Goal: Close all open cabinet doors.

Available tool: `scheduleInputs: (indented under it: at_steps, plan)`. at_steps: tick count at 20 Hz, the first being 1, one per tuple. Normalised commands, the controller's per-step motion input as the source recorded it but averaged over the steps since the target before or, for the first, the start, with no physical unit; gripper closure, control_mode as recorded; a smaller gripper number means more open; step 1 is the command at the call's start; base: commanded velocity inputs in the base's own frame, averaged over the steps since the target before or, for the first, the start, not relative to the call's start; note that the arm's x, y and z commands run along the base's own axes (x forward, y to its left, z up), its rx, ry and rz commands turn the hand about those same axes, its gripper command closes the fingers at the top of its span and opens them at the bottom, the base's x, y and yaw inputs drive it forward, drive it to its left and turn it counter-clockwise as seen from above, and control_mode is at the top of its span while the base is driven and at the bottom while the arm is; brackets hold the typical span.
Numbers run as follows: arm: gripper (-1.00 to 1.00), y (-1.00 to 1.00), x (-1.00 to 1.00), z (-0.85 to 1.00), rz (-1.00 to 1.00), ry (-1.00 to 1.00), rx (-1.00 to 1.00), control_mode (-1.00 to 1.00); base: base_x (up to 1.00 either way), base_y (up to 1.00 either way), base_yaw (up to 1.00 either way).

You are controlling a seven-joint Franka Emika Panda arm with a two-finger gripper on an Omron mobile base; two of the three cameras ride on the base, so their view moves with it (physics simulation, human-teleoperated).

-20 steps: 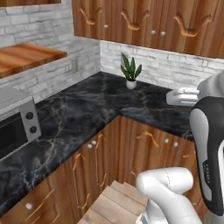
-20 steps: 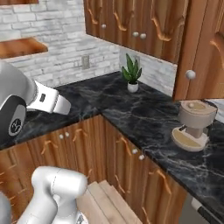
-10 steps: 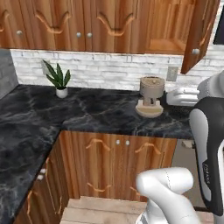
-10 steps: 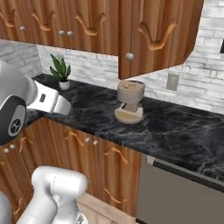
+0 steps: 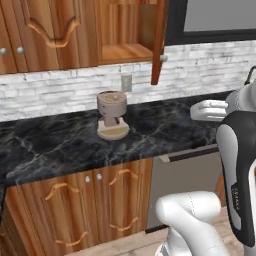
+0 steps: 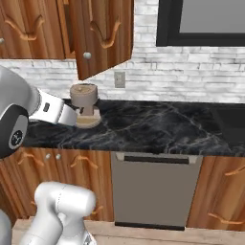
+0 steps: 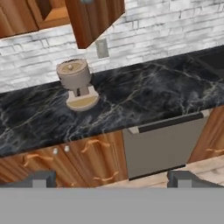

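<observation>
Cabinet door: one upper cabinet door (image 5: 159, 40) stands swung out from the wall cabinets, edge-on in the left base view, its round silver knob (image 5: 163, 58) near the lower corner; the right base view shows its arched face (image 6: 106, 33) angled into the room.
Open cabinet: a bare wooden shelf (image 5: 124, 52) shows inside the opening, left of the swung door.
Closed doors: the neighbouring upper door (image 5: 52, 32) on the left sits flush, as do the lower doors (image 5: 117, 197) under the counter.
Counter: a beige coffee grinder (image 5: 112, 114) stands upright on the black marble counter (image 5: 60, 145), below the open cabinet and just left of the wall outlet (image 5: 126, 82).
Dishwasher: a grey dishwasher front (image 6: 152, 189) sits under the counter, right of the lower doors.
Arm: the white arm rises beside the base, its forearm level at counter height, well apart from the open door.
Gripper: the gripper (image 7: 112, 178) is spread wide with nothing between its fingers (image 7: 41, 178), looking down and across at the counter and the door's lower edge (image 7: 94, 22).
</observation>
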Motion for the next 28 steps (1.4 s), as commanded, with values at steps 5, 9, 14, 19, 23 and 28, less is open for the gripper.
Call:
scheduleInputs:
  at_steps: [5,9,14,19,23,28]
  plan:
    - [-1.00,0.00,0.00,0.00,0.00,0.00,0.00,1.00,0.04,0.00,-0.26]
    - [-1.00,0.00,0.00,0.00,0.00,0.00,0.00,1.00,0.56,0.00,0.00]
    - [-1.00,0.00,0.00,0.00,0.00,0.00,0.00,1.00,0.66,0.00,0.00]
    - [-1.00,0.00,0.00,0.00,0.00,0.00,0.00,1.00,0.50,0.00,0.00]
    - [-1.00,0.00,0.00,0.00,0.00,0.00,0.00,1.00,0.14,0.03,0.00]
    - [-1.00,0.00,0.00,0.00,0.00,0.00,0.00,1.00,0.33,0.13,0.00]
